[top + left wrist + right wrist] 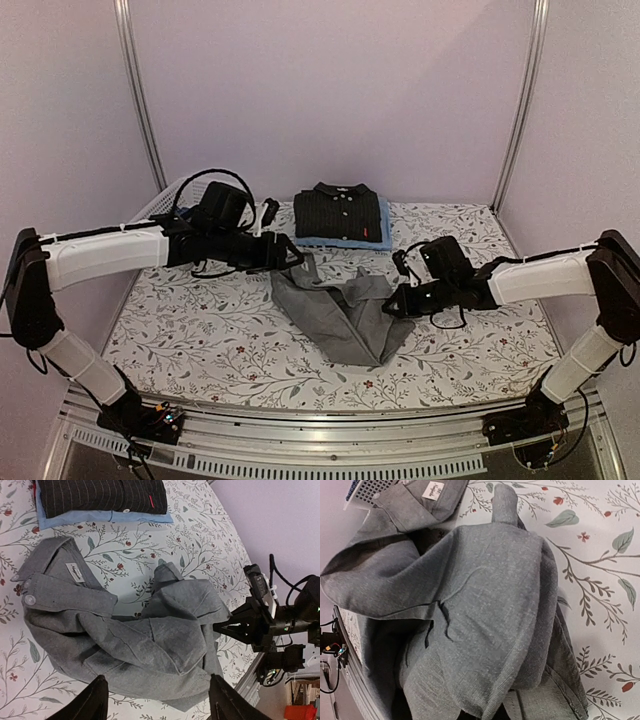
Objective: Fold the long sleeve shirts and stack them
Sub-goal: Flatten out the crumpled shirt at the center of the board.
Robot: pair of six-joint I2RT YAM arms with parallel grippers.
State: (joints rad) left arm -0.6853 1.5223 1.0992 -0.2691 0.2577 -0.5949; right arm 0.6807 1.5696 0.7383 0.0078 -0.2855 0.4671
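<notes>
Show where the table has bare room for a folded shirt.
Tablecloth is bare front-left and front-right of the grey shirt. Crowded: the middle, where the left gripper and right gripper flank it, and the back, with the black shirt on the light blue shirt.

Pale lilac walls (330, 90) close in on three sides, plain and bare all the way across. A slim metal upright (146, 110) climbs the back left corner, and a second upright (520, 100) climbs the back right, both leaning slightly outward in the overhead view. Below them the table (190, 340) spreads wide, covered in a white cloth printed with grey-green leafy sprigs and small red blossoms. A ribbed aluminium rail (330, 440) runs along its near edge. The light is soft and even, the shadows on the cloth faint. Past the table's edge, the left wrist view catches an orange-red object (300, 712), too blurred to name.
</notes>
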